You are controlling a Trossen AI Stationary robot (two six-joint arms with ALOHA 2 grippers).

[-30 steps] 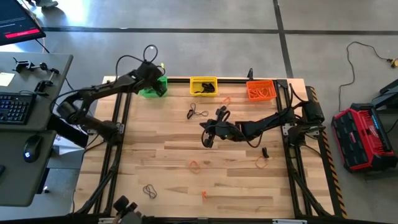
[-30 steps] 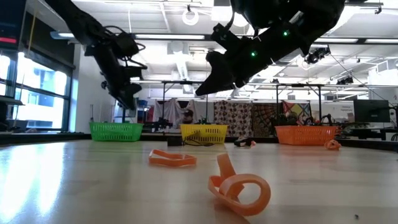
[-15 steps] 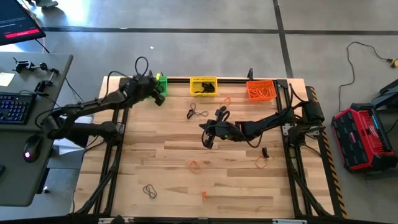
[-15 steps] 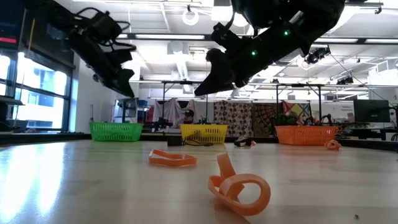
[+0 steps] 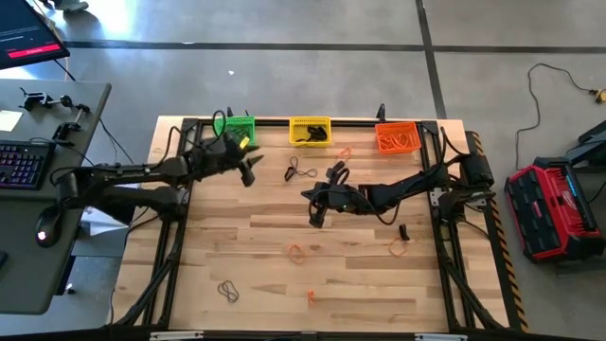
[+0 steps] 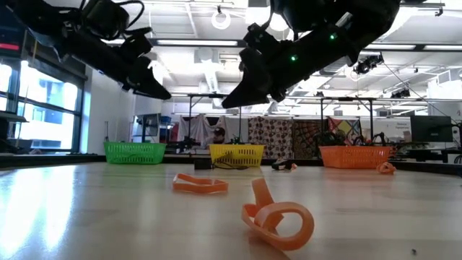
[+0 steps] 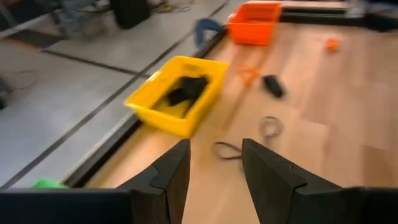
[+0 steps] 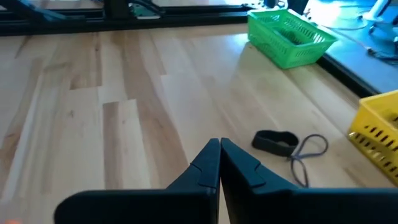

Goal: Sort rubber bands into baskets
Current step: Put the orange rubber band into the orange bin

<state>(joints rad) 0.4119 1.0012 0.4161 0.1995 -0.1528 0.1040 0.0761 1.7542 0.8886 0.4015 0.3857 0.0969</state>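
Note:
Three baskets stand along the table's far edge: green (image 5: 237, 126), yellow (image 5: 310, 131) holding dark bands, and orange (image 5: 397, 138) holding orange bands. My left gripper (image 5: 248, 171) hangs open and empty above the table, just near of the green basket; its wrist view (image 7: 214, 163) looks toward a dark pair of bands (image 7: 249, 140). The same dark bands (image 5: 299, 170) lie flat between the two grippers. My right gripper (image 5: 315, 214) hangs shut at mid-table, and nothing shows between its fingers (image 8: 219, 151). Loose orange bands (image 5: 296, 252) (image 5: 399, 248) lie on the table nearer the front.
Other loose bands: dark ones near the front left (image 5: 227, 291) and at the right (image 5: 403, 231), and orange ones at the front (image 5: 311, 296) and by the orange basket (image 5: 345, 152). Two curled orange bands (image 6: 278, 217) (image 6: 200, 184) lie close to the low camera.
My left gripper has left its place over the green basket and swung toward the table's near edge and a little right, toward the dark bands. It has also risen somewhat. No band on the table has moved.

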